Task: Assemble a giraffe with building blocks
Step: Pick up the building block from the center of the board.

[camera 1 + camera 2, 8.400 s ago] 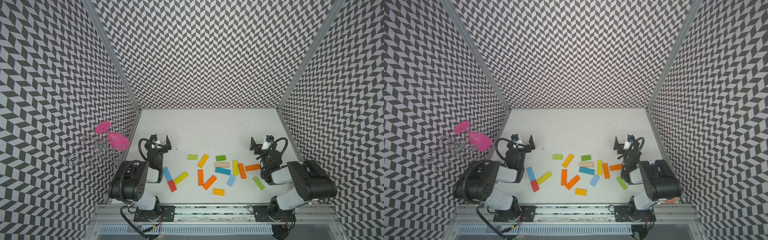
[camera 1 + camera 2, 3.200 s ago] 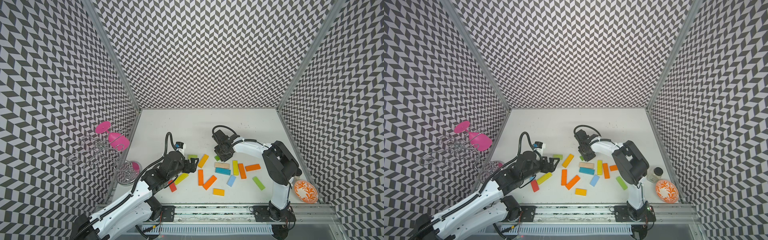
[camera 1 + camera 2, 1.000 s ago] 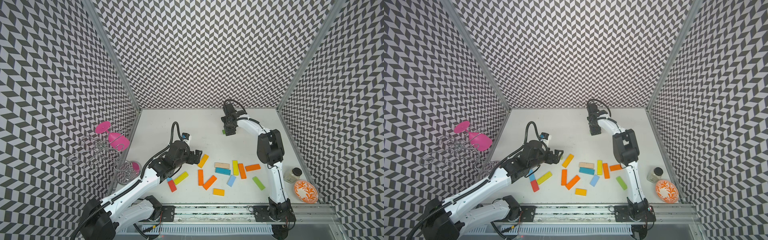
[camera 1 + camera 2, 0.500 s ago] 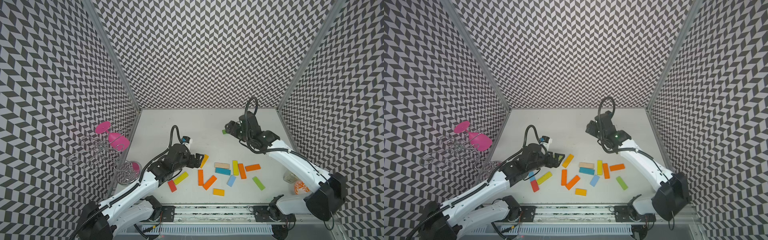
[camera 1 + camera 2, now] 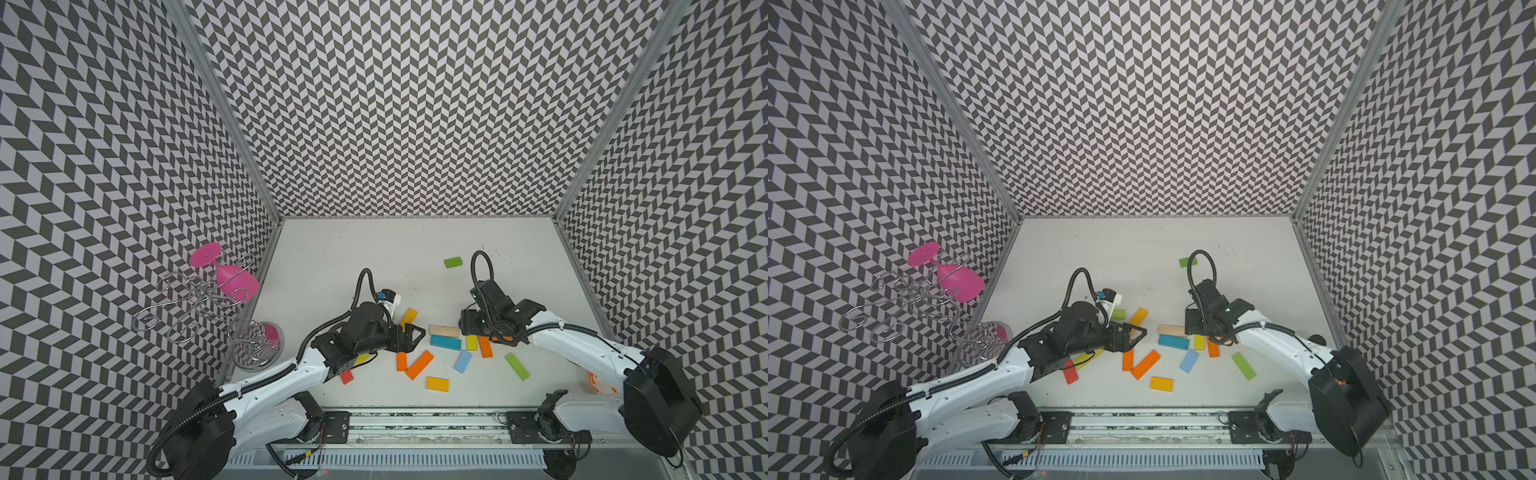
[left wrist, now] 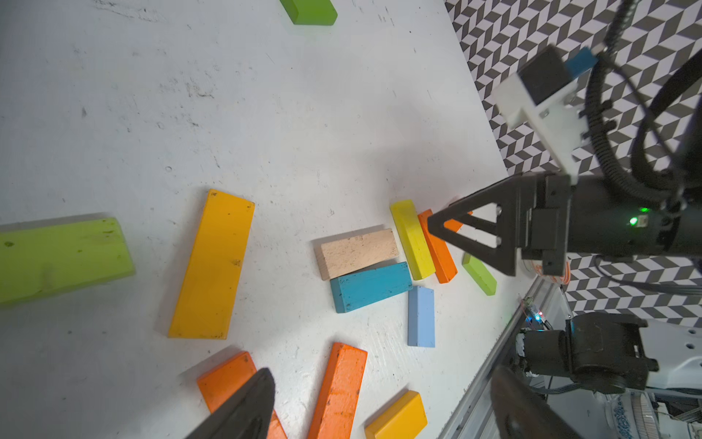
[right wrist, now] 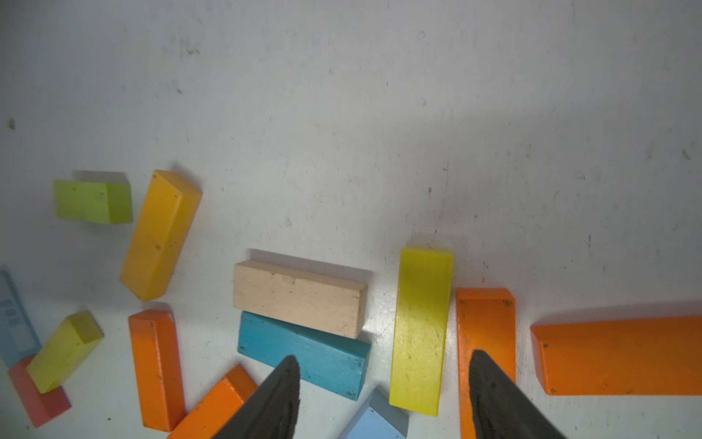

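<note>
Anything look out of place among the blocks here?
Yes: one green block lies alone toward the back of the table, well apart from the other blocks clustered nearer the front edge.

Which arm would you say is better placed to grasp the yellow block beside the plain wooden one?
Right: the right fingers flank the yellow block, while the left fingers hang further off, by an orange block.

Both arms reach inward, the right hand [image 7: 383,395] lowered, jaws apart.
</note>
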`<action>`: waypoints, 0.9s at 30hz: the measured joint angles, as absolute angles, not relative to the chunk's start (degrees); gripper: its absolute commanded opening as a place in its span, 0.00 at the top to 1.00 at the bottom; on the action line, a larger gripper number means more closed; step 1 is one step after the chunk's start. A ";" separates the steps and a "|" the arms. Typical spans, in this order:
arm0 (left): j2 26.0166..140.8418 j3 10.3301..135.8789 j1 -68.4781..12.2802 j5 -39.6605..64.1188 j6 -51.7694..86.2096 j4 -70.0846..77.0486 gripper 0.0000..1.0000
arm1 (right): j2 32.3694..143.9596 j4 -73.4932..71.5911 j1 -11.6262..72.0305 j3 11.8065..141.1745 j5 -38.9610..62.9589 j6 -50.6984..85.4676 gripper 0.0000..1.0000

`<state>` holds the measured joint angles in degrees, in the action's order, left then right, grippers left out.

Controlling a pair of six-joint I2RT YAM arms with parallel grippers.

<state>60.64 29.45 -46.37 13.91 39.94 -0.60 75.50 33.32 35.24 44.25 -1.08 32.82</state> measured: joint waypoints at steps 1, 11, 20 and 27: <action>60.88 29.45 -46.54 14.20 40.40 0.12 0.11 | 75.94 33.19 35.24 43.94 -0.51 32.56 0.36; 63.44 28.14 -48.36 16.29 43.51 5.21 0.11 | 79.42 32.49 36.23 42.54 0.93 31.92 0.38; 63.44 28.12 -48.36 16.29 43.59 5.96 0.11 | 82.61 31.07 37.01 41.78 0.25 32.16 0.45; 63.42 28.08 -48.36 16.27 43.57 5.98 0.11 | 83.96 29.28 37.39 42.22 -0.93 32.64 0.58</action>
